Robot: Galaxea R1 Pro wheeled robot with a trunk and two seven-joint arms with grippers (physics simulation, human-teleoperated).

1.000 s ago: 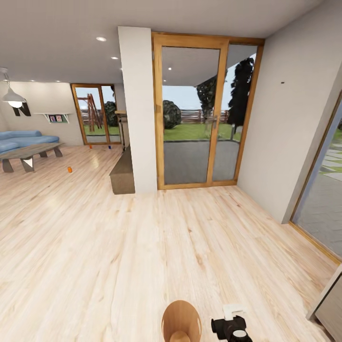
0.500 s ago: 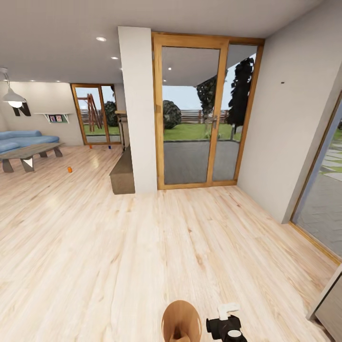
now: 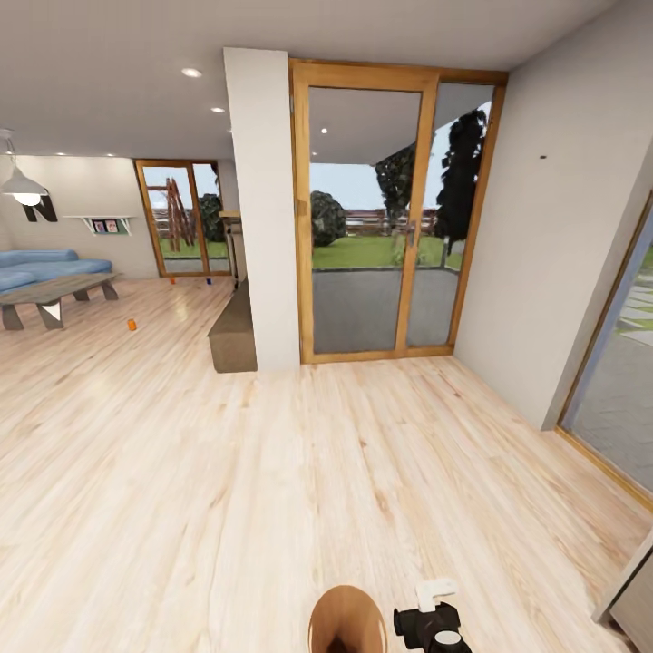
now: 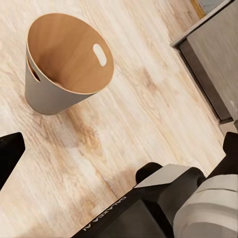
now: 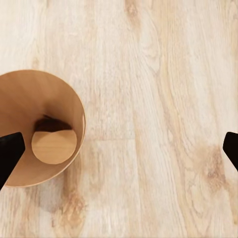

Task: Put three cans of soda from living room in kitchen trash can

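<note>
The tash can (image 3: 346, 618) stands upright on the wood floor just in front of me, grey outside (image 4: 49, 96) and brown inside (image 5: 69, 106); its bare round bottom shows. Far off in the living room three can of soda stand on the floor: an orange one (image 3: 132, 324) near the coffee table, and another orange one (image 3: 173, 280) and a dark blue one (image 3: 208, 280) by the far glass door. My right gripper (image 5: 120, 151) hangs open above the floor beside the bin's rim. My left gripper (image 4: 119, 153) is open too, looking down on the bin and my right arm (image 4: 163, 203).
A white pillar (image 3: 263, 209) with a low bench (image 3: 234, 334) stands ahead on the left, and wood-framed glass doors (image 3: 381, 218) lie straight ahead. A blue sofa (image 3: 41, 265) and a coffee table (image 3: 56, 295) sit far left. A dark cabinet corner (image 3: 630, 589) is close on my right.
My right arm's wrist has shifted a little to the left, closer to the bin. The whole view has moved slightly, so the bin sits a bit lower in the picture.
</note>
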